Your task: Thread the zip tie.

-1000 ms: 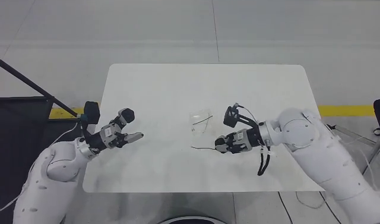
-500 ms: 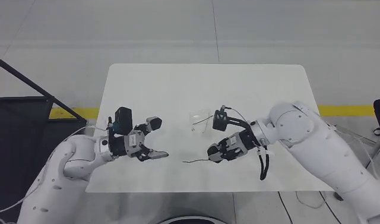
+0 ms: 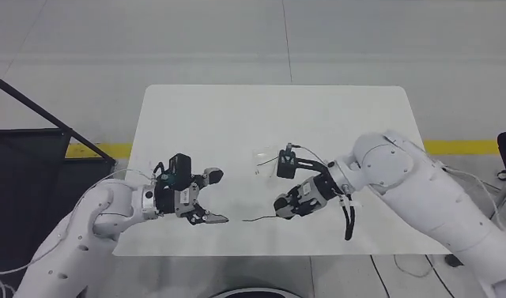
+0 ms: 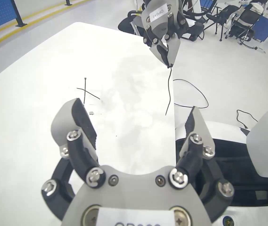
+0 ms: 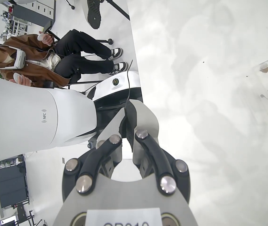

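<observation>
A thin black zip tie (image 3: 258,216) hangs over the table, short of its near edge, held at one end by my right gripper (image 3: 277,213), which is shut on it. The left wrist view shows that gripper (image 4: 169,65) pinching the tie (image 4: 168,90), whose free end points toward my left gripper (image 4: 137,116). My left gripper (image 3: 218,197) is open, a short way from the tie's free tip, with nothing between its fingers. In the right wrist view the tie (image 5: 128,81) sticks out past the closed fingertips (image 5: 127,105).
A small clear container (image 3: 267,162) with more black zip ties (image 4: 85,92) sits mid-table on the white table (image 3: 237,124). The table's near edge (image 4: 174,109) runs just beside both grippers.
My left arm has swung in from the table's left side toward the middle, its gripper now facing the tie's free end. My right gripper moved slightly left and nearer the front edge with the tie.
</observation>
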`<state>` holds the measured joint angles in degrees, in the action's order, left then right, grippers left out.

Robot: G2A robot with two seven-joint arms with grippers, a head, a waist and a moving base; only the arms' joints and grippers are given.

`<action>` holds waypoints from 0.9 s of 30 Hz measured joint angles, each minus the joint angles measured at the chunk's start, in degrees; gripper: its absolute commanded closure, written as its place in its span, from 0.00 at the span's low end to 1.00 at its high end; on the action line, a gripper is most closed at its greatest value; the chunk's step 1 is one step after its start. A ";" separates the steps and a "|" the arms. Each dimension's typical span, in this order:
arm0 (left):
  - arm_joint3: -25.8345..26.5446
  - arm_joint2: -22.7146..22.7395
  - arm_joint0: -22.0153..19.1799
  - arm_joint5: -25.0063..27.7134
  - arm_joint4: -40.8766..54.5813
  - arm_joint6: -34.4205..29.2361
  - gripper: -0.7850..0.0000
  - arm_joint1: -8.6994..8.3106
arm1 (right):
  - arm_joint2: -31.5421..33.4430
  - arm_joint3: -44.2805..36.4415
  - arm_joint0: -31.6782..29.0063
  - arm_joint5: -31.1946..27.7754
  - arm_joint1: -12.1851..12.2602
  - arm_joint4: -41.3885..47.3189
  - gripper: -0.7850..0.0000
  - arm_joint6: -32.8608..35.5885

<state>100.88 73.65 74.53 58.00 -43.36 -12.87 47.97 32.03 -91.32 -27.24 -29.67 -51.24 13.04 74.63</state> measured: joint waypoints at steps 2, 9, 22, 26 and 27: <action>0.00 0.00 0.00 0.00 0.00 0.00 0.00 0.00 | 0.00 0.00 0.00 0.00 0.00 0.00 1.00 0.00; 0.56 -1.06 0.84 -0.43 -0.22 0.36 0.00 0.08 | -0.27 -2.33 -0.25 2.65 -0.43 -3.02 1.00 -1.16; 0.35 -7.82 -4.06 0.00 -1.47 -0.95 0.55 0.19 | -3.49 -3.42 4.49 8.98 -4.33 -5.77 1.00 -0.57; -0.31 -9.03 -4.98 0.00 -1.68 -0.24 0.55 0.03 | -3.87 -2.36 5.13 8.81 -5.21 -5.60 1.00 -0.34; -0.39 -9.26 -5.13 0.00 -1.68 -0.09 0.56 -0.01 | -3.88 -2.17 5.19 8.77 -5.34 -5.55 1.00 -0.32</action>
<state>100.49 64.39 69.40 58.00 -45.04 -12.96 47.96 28.15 -93.49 -22.05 -20.90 -56.59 7.48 74.31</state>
